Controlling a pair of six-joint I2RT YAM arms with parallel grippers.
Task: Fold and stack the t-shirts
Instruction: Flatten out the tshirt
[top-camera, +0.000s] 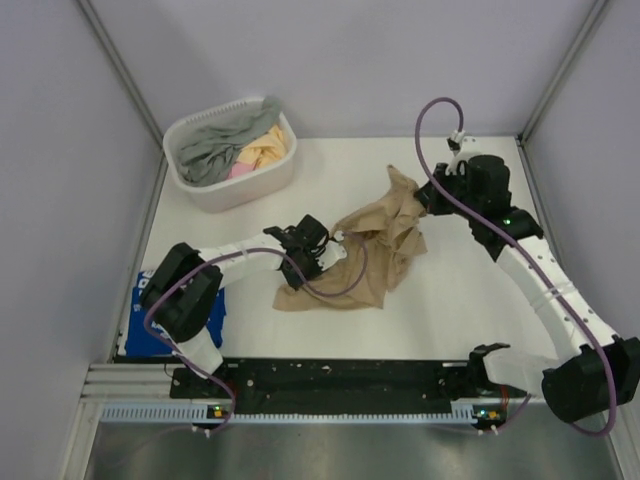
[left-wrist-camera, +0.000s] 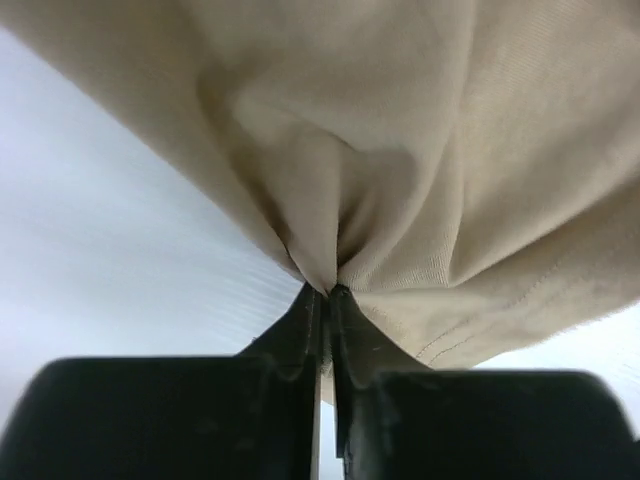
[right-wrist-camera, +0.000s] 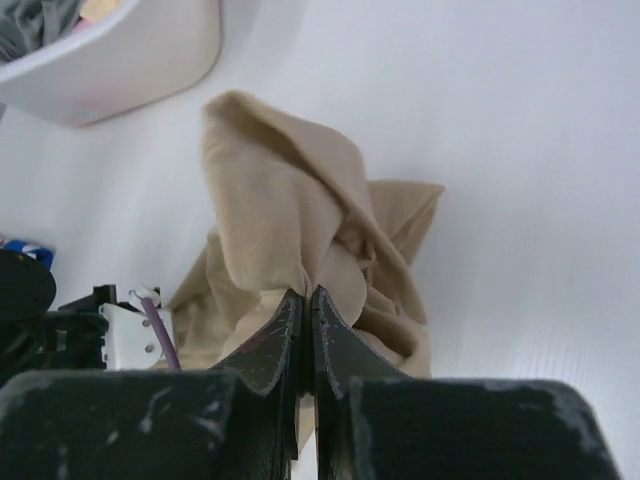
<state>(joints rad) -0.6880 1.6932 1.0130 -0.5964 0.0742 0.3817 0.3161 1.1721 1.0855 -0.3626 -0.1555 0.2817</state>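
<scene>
Gripping now: your left tool (top-camera: 333, 239) is clamped on a pinch of the tan t-shirt (top-camera: 380, 245), jaws fully together. Your right tool (top-camera: 425, 196) is likewise pinched closed on another fold, farther back and to the right.
Tan t-shirt: it sits mid-table, bunched and creased, strung between the two tools. Its lower part trails on the table (top-camera: 470, 320) toward the near side. You cannot pick out a clean hem, sleeve or collar in either wrist view.
Blue t-shirt: a flat blue t-shirt (top-camera: 150, 347) lies at the near-left corner, partly under your left arm. It is probably the base of the stack.
Step in hand: judging by the crumple, you are opening out the tan shirt and no fold has been made yet.
Next move: draw the tools apart until the cloth runs taut, then lay it flat. That only works if both pinches sit on matching corners, which these views do not confirm, so be ready to release one side and regrasp.
Edges: the white basket (top-camera: 240, 188) stands at the far left, well apart from the shirt. Your right tool is the one nearer the far edge and the right-hand wall.
Open room: there is bare table right of the shirt and in front of it. Spread toward the near right, away from the basket and the blue shirt.
</scene>
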